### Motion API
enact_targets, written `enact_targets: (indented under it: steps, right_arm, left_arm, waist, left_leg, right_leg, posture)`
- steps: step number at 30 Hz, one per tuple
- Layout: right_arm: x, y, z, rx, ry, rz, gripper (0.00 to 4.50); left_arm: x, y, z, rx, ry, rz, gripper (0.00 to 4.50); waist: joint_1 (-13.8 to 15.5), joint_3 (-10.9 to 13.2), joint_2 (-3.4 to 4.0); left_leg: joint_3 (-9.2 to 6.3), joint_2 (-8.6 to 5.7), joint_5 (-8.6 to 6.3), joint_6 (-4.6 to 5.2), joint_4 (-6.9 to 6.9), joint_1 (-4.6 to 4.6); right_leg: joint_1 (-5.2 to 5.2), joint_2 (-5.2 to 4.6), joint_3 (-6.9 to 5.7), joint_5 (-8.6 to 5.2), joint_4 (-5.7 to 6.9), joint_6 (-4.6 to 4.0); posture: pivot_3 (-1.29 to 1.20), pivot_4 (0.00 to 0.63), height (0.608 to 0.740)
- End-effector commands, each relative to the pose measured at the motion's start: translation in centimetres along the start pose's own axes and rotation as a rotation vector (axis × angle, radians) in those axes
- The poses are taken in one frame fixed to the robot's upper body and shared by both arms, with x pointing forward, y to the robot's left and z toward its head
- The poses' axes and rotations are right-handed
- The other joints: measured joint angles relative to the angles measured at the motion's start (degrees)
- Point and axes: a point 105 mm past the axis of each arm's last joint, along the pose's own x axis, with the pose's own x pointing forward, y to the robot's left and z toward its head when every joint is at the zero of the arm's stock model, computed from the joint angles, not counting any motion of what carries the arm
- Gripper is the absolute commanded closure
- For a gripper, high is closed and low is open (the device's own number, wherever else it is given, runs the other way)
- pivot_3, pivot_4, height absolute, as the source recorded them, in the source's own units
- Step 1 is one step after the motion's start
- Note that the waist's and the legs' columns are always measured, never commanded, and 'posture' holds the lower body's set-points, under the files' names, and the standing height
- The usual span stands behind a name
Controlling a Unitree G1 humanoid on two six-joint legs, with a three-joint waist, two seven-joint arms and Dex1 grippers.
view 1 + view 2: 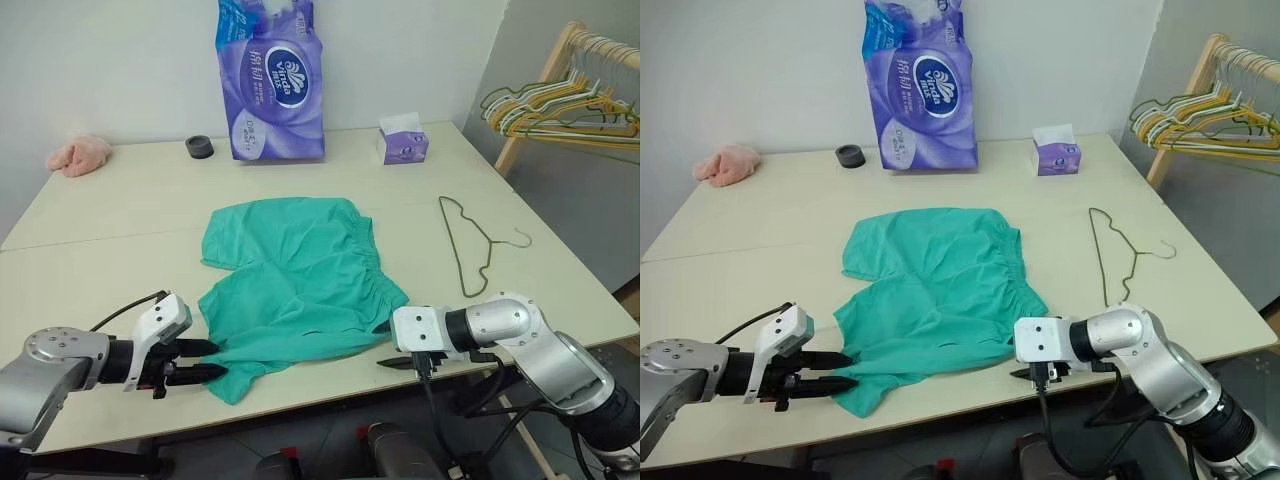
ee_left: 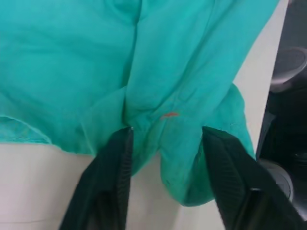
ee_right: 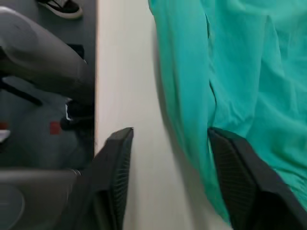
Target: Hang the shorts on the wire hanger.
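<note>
Right now the shorts point(image 1: 295, 280) lie spread flat on the table point(image 1: 100, 290), roughly in its middle and reaching toward the near edge, one leg toward the back and the other rumpled toward the front. The hanger point(image 1: 467, 245) rests flat on the table just to the right of them, apart from the fabric, its hook pointing to the right. At the near left corner of the shorts the left gripper point(image 1: 200, 361) points in toward the cloth, and its wrist view shows the two black fingers point(image 2: 112, 182) standing apart with a fold of the hem bulging between them; the tips meet the fabric, but the jaws are spread and nothing is pinched. The right gripper point(image 1: 388, 345) sits at the near right edge of the shorts, close to the table's front edge, aimed leftward. Its fingers point(image 3: 117, 177) are spread wide as well, one over bare tabletop and the other at the border of the green cloth, so it grips nothing either. Further back stands a tall purple pack of tissue paper point(image 1: 270, 80), with a small dark roll point(image 1: 199, 147) just to its left and a little purple tissue box point(image 1: 403, 141) off to its right. A pink cloth point(image 1: 80, 154) is bunched at the far left corner. Off the table to the right, a wooden rack point(image 1: 545, 85) carries a cluster of yellow, green and white hangers point(image 1: 560, 108).
</note>
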Motion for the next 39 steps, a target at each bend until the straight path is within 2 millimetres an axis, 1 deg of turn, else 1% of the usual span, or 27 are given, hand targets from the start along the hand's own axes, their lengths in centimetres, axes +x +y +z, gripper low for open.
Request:
enact_targets:
  steps: [1, 2, 3, 4, 5, 7, 8, 10, 11, 15, 17, 19, 22, 26, 27, 29, 32, 34, 35, 36, 39]
  right_arm:
    - [-1.2, -0.8, 1.6, -0.01, -0.092, -0.056, 0.58]
    - [-1.5, -1.5, 1.3, -0.02, -0.086, -0.105, 0.22]
    - [-1.8, -2.1, 1.0, -0.023, -0.079, -0.139, 0.0]
    - [-2.1, -2.5, 0.6, -0.023, -0.068, -0.168, 0.0]
    - [-2.3, -2.8, 0.2, -0.028, -0.052, -0.188, 0.0]
    - [-2.5, -3.8, -1.2, -0.082, 0.016, -0.249, 0.0]
    - [-2.6, -4.4, -2.4, -0.157, 0.087, -0.282, 0.0]
    - [-2.7, -4.8, -3.9, -0.253, 0.166, -0.296, 0.0]
    - [-2.6, -4.9, -4.3, -0.276, 0.179, -0.293, 0.0]
    - [-2.7, -5.1, -5.8, -0.476, 0.242, -0.298, 0.0]
    - [-2.4, -5.2, -5.9, -0.559, 0.219, -0.32, 0.0]
    - [-2.3, -4.8, -6.3, -0.608, 0.199, -0.312, 0.0]
    - [-2.9, -4.3, -7.4, -0.647, 0.197, -0.298, 0.0]
    - [-2.8, -4.7, -7.1, -0.675, 0.153, -0.328, 0.0]
    - [-2.6, -4.8, -6.8, -0.68, 0.135, -0.335, 0.0]
    - [-2.0, -4.9, -6.5, -0.687, 0.114, -0.338, 0.0]
    - [-0.8, -5.0, -6.7, -0.683, 0.106, -0.305, 0.0]
    - [-0.1, -5.4, -6.7, -0.676, 0.103, -0.306, 0.0]
    - [0.2, -5.7, -6.6, -0.665, 0.1, -0.305, 0.37]
    - [0.4, -5.9, -6.6, -0.662, 0.1, -0.297, 0.58]
    - [0.8, -6.3, -6.8, -0.633, 0.102, -0.275, 1.57]
  left_arm:
    - [-1.2, 0.0, 2.5, 0.027, -0.125, 0.046, 0.71]
    - [-1.5, -0.2, 3.7, 0.008, -0.199, 0.047, 0.42]
    - [-1.8, -0.4, 4.6, 0.002, -0.243, 0.045, 0.11]
    - [-1.9, -0.8, 5.0, 0.002, -0.26, 0.038, 0.03]
    - [-1.7, -1.0, 5.0, 0.005, -0.254, 0.033, 0.03]
    - [-1.0, -1.2, 4.4, 0.023, -0.203, 0.026, 0.03]
    - [-0.4, -1.2, 4.1, 0.04, -0.182, 0.027, 0.03]
    - [0.4, -1.1, 3.9, 0.067, -0.155, 0.029, 0.03]
    - [0.6, -1.1, 3.8, 0.077, -0.147, 0.03, 0.03]
    - [1.8, -1.5, 3.0, 0.126, -0.099, -0.004, 0.03]
    - [2.6, -1.2, 2.6, 0.157, -0.08, 0.002, 0.03]
    - [3.1, -1.5, 2.6, 0.165, -0.082, -0.023, 0.03]
    - [3.5, -3.0, 2.4, 0.17, -0.081, -0.1, 0.64]
    - [3.9, -3.5, 2.0, 0.15, -0.079, -0.132, 1.82]
    - [4.1, -3.6, 2.0, 0.147, -0.08, -0.134, 2.07]
    - [4.4, -3.6, 2.0, 0.14, -0.083, -0.138, 2.72]
    - [4.6, -3.8, 1.8, 0.132, -0.086, -0.15, 3.57]
    - [4.6, -3.7, 1.6, 0.13, -0.08, -0.15, 4.17]
    - [4.5, -3.6, 1.5, 0.131, -0.077, -0.148, 4.46]
    - [4.3, -3.4, 1.5, 0.132, -0.073, -0.145, 4.5]
    - [3.7, -2.9, 1.6, 0.141, -0.059, -0.135, 4.5]
  waist:
    - [0.1, 0.0, 0.0]
    - [0.2, 0.0, -0.01]
    - [0.3, 0.0, -0.01]
    - [0.4, 0.0, -0.06]
    - [0.5, 0.0, -0.1]
    - [1.1, 0.0, -0.06]
    - [1.2, 0.0, -0.05]
    - [1.4, 0.0, -0.05]
    - [1.4, 0.0, -0.05]
    - [1.5, 0.0, -0.05]
    - [1.4, 0.0, -0.05]
    - [1.4, 0.0, -0.05]
    - [1.3, 0.0, -0.05]
    - [1.3, 0.0, -0.06]
    - [1.3, 0.0, -0.06]
    - [1.3, 0.0, -0.06]
    - [1.3, 0.0, -0.06]
    - [1.2, 0.0, -0.06]
    - [1.1, 0.0, -0.07]
    - [1.2, 0.0, -0.06]
    - [1.2, 0.0, -0.07]
  left_leg:
    - [-0.01, 0.0, 0.0, 0.0, 0.0, 0.0]
    - [-0.01, -0.01, 0.0, 0.0, 0.0, 0.0]
    - [0.0, -0.01, 0.0, 0.0, 0.01, 0.0]
    - [0.0, -0.02, 0.0, 0.0, 0.02, -0.01]
    - [0.0, -0.02, 0.0, 0.0, 0.03, -0.01]
    - [0.02, -0.06, 0.0, 0.0, 0.03, 0.0]
    - [0.07, -0.08, 0.0, 0.0, 0.01, 0.05]
    - [0.14, -0.1, 0.0, 0.0, 0.0, 0.08]
    - [0.18, -0.09, 0.0, 0.0, -0.01, 0.1]
    - [0.25, -0.1, 0.0, 0.0, -0.04, 0.12]
    - [0.29, -0.11, 0.0, 0.0, -0.04, 0.14]
    - [0.35, -0.12, 0.0, 0.0, -0.04, 0.15]
    - [0.38, -0.07, 0.0, 0.0, -0.04, 0.16]
    - [0.41, -0.04, 0.0, 0.0, -0.04, 0.19]
    - [0.4, -0.04, 0.0, 0.01, -0.04, 0.2]
    - [0.41, -0.05, 0.0, 0.01, -0.03, 0.28]
    - [0.42, -0.05, 0.0, 0.0, -0.03, 0.33]
    - [0.43, -0.05, 0.0, 0.0, -0.04, 0.35]
    - [0.44, -0.04, 0.0, 0.0, -0.04, 0.36]
    - [0.44, -0.03, 0.0, 0.0, -0.04, 0.36]
    - [0.43, -0.03, 0.0, 0.0, -0.04, 0.36]
  right_leg:
    - [0.0, 0.0, -0.01, 0.0, 0.0, 0.0]
    - [0.01, 0.0, -0.02, 0.0, 0.0, 0.0]
    - [0.01, 0.0, -0.02, 0.0, 0.0, 0.0]
    - [0.01, 0.0, -0.01, 0.0, 0.0, 0.0]
    - [0.02, -0.01, -0.01, 0.0, -0.01, 0.0]
    - [0.03, -0.01, 0.02, 0.0, -0.01, 0.0]
    - [0.03, -0.01, 0.06, 0.0, -0.01, 0.0]
    - [0.03, -0.01, 0.07, 0.0, -0.01, 0.0]
    - [0.03, -0.01, 0.08, 0.0, -0.01, 0.0]
    - [0.02, 0.04, 0.13, -0.01, -0.01, -0.03]
    - [0.02, 0.04, 0.17, -0.01, -0.01, -0.04]
    - [0.02, 0.04, 0.19, -0.01, 0.01, -0.04]
    - [0.02, 0.04, 0.23, -0.01, 0.01, -0.04]
    - [0.04, 0.04, 0.24, 0.14, 0.01, -0.29]
    - [0.04, 0.04, 0.25, 0.14, 0.02, -0.28]
    - [0.1, 0.08, 0.25, 0.13, 0.04, -0.26]
    - [0.12, 0.11, 0.26, 0.13, 0.07, -0.26]
    - [0.13, 0.12, 0.26, 0.15, 0.07, -0.29]
    - [0.13, 0.12, 0.26, 0.15, 0.07, -0.29]
    - [0.13, 0.12, 0.26, 0.15, 0.07, -0.3]
    - [0.14, 0.11, 0.26, 0.16, 0.06, -0.31]
  posture:
    - [-0.13, 0.076, 0.74]
    - [-0.13, 0.076, 0.74]
    - [-0.13, 0.076, 0.74]
    - [-0.12, 0.075, 0.74]
    - [-0.12, 0.075, 0.74]
    - [-0.12, 0.075, 0.74]
    - [-0.12, 0.076, 0.74]
    - [-0.12, 0.076, 0.74]
    - [-0.13, 0.075, 0.74]
    - [-0.13, 0.074, 0.74]
    - [-0.14, 0.074, 0.74]
    - [-0.14, 0.074, 0.74]
    - [-0.15, 0.077, 0.74]
    - [-0.14, 0.077, 0.74]
    - [-0.14, 0.077, 0.74]
    - [-0.14, 0.076, 0.74]
    - [-0.15, 0.075, 0.74]
    - [-0.15, 0.075, 0.74]
    - [-0.15, 0.075, 0.74]
    - [-0.15, 0.075, 0.74]
    - [-0.14, 0.074, 0.74]
